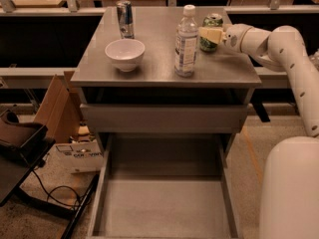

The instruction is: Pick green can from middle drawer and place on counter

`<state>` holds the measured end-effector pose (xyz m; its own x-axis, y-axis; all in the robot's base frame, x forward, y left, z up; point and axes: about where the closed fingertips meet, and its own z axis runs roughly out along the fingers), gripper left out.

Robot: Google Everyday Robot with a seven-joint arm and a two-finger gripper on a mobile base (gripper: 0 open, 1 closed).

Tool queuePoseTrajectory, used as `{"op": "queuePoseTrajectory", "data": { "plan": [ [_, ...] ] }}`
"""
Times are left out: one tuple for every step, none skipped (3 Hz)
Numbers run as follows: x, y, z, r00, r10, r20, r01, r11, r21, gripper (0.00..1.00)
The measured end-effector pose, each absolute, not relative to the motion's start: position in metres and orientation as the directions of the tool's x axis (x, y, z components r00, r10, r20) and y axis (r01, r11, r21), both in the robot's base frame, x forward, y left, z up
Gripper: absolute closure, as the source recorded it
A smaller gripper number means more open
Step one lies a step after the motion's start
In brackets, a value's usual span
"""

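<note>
The green can (213,21) stands upright on the grey counter (154,66), near its back right corner. My gripper (209,33) reaches in from the right and is open around the can, with one cream finger (209,34) across its front. The white arm runs off to the right. The middle drawer (164,208) is pulled out below the counter, and its flat grey floor is bare.
On the counter stand a clear water bottle (186,41) just left of the can, a white bowl (124,54) and a taller silver-and-blue can (124,19). A shut drawer front (164,118) sits above the open drawer. A cardboard box (57,108) and cables lie on the floor at the left.
</note>
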<state>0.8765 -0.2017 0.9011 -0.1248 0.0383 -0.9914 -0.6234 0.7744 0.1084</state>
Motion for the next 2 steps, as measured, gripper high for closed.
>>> {"op": "queuePoseTrajectory", "data": {
  "plan": [
    [0.8772, -0.1987, 0.9002, -0.126, 0.038, -0.991, -0.626, 0.772, 0.110, 0.00],
    [0.8772, -0.1987, 0.9002, -0.126, 0.038, -0.991, -0.626, 0.772, 0.110, 0.00]
  ]
}}
